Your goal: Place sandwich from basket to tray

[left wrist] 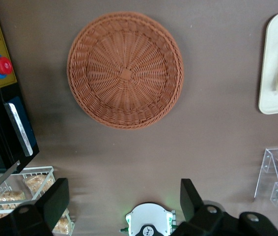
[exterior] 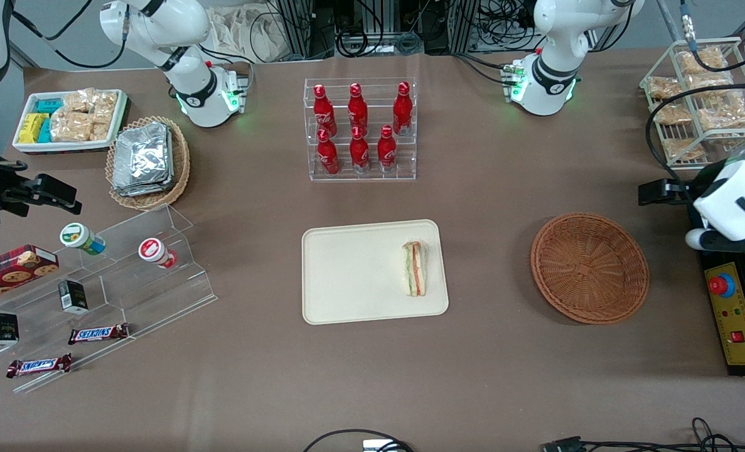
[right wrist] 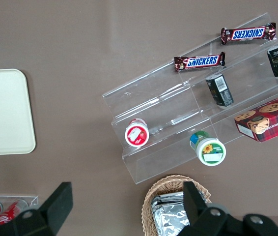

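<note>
Tool [left wrist: 124, 206], item one: fingers standing wide apart, gripping nothing, touching nothing, hovering high over the brown surface [left wrist: 217, 147]. Basket [left wrist: 125, 70], item two: lying directly beneath the tool, woven bowl showing bare, nothing resting in it. Tray [exterior: 353, 276], item three: sitting well apart from the tool, toward the parked arm's end. Sandwich [exterior: 414, 269], item four: lying on the tray near the rim closest to the basket, layered edge facing up; the transfer is still to be done. Handling note: probably light, soft, prone to squashing and shedding layers; gripping gently across the two bread faces seems safest.
</note>
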`<state>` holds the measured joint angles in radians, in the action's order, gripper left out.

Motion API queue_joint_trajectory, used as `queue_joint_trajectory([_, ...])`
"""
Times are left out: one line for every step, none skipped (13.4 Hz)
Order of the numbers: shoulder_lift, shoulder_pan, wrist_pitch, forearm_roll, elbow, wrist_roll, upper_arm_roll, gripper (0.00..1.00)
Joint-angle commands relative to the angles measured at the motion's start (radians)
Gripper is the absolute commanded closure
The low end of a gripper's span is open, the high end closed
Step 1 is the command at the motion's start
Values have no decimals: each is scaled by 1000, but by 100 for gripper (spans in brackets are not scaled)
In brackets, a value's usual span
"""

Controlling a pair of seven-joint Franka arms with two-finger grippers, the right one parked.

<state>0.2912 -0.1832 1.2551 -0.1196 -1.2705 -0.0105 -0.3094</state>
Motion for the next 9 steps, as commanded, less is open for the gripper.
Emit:
queue_joint_trajectory([-104, -12, 55, -15, -134, 7, -7, 0])
queue_joint_trajectory([-134, -12, 91, -17, -182, 7, -7, 0])
queue_joint_trajectory([-162, -15, 133, -15, -231, 7, -7, 0])
queue_joint_trajectory([-191, -30, 160, -5, -274, 9, -7, 0])
queue_joint_trajectory([-226, -32, 199, 0, -321, 9, -7, 0])
queue_joint_trajectory([-277, -27, 243, 1, -384, 9, -4, 0])
queue_joint_trajectory([-323, -19, 294, 5, -453, 9, 18, 0])
queue_joint_trajectory([-349, 25, 314, 6, -489, 9, 54, 0])
queue_joint_trajectory([-349, 110, 319, 6, -490, 7, 129, 0])
